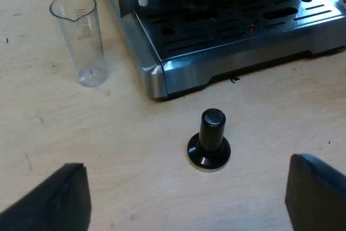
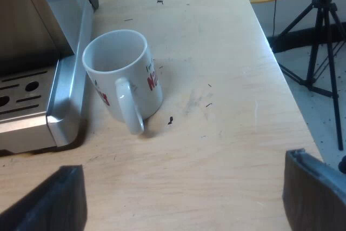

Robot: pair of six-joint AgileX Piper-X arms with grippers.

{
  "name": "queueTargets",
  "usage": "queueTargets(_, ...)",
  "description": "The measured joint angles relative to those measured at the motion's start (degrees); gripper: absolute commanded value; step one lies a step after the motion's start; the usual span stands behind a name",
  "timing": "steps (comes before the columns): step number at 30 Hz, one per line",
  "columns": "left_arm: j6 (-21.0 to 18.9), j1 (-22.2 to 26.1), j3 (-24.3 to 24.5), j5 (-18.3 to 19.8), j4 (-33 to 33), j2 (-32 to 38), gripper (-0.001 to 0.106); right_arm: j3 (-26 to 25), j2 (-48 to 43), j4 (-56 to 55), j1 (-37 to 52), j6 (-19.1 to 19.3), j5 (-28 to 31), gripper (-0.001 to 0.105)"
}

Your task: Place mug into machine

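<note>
- Our left gripper (image 1: 186,196) hangs over the worktop (image 1: 108,150) with its fingers spread wide and nothing between them.
- Just beyond it a tamper (image 1: 210,140) with a black knob stands upright on its base, near the corner of the espresso machine (image 1: 162,74).
- An empty measuring glass (image 1: 80,39) stands upright beside the machine's side, apart from the tamper.
- Our right gripper (image 2: 184,190) is likewise spread and empty.
- Beyond it the mug (image 2: 121,79), white with red lettering, stands upright on the worktop with its handle towards us.
- The mug is just beside the machine's outer edge, not on the slotted tray (image 2: 21,98).
- A tripod (image 2: 319,41) stands on the floor past the worktop's edge.
</note>
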State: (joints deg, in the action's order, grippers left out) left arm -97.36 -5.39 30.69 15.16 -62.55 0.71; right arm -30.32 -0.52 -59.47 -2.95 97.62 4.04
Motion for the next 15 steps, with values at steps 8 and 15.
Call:
queueTargets(8,0.0,0.0,0.0,0.0,0.0,0.0,0.081,0.0,0.0,0.0,0.0,0.0,-2.43,0.079)
queueTargets(15,0.0,0.0,1.04,0.0,1.87,0.0,0.081,-2.66,0.0,-0.26,0.0,1.76,-4.42,0.079)
